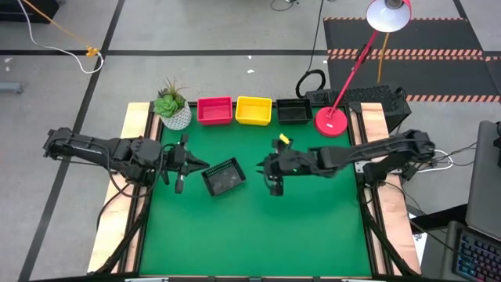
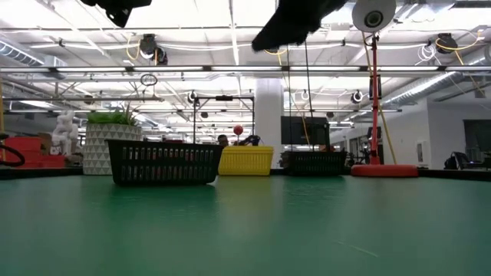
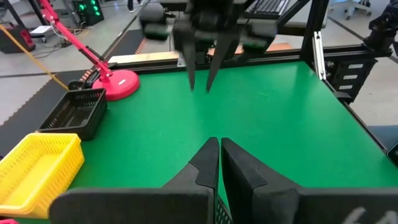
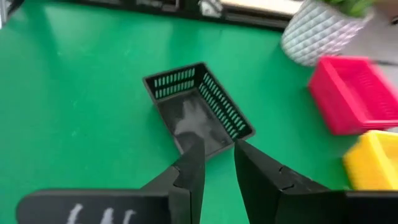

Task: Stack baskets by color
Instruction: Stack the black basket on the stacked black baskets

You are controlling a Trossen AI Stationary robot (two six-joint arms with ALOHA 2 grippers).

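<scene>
A loose black basket [image 1: 225, 177] [image 4: 199, 112] rests on its bottom on the green table, turned askew, between my two grippers. In the low view this basket [image 2: 163, 162] stands flat with both arms high above it. My left gripper [image 1: 202, 165] [image 3: 219, 142] hovers shut just left of the basket. My right gripper [image 1: 260, 168] [image 4: 219, 144] hovers to its right, slanting down at it, fingers a little apart with nothing between them. A red basket [image 1: 214, 110], a yellow basket [image 1: 254, 110] and a second black basket [image 1: 294, 111] stand in a row at the far edge.
A white plant pot [image 1: 174, 111] stands at the far left of the row, and a red lamp base [image 1: 332, 121] at its far right, the lamp's arm slanting up and away. Bare green table [image 1: 258, 235] lies toward the near edge.
</scene>
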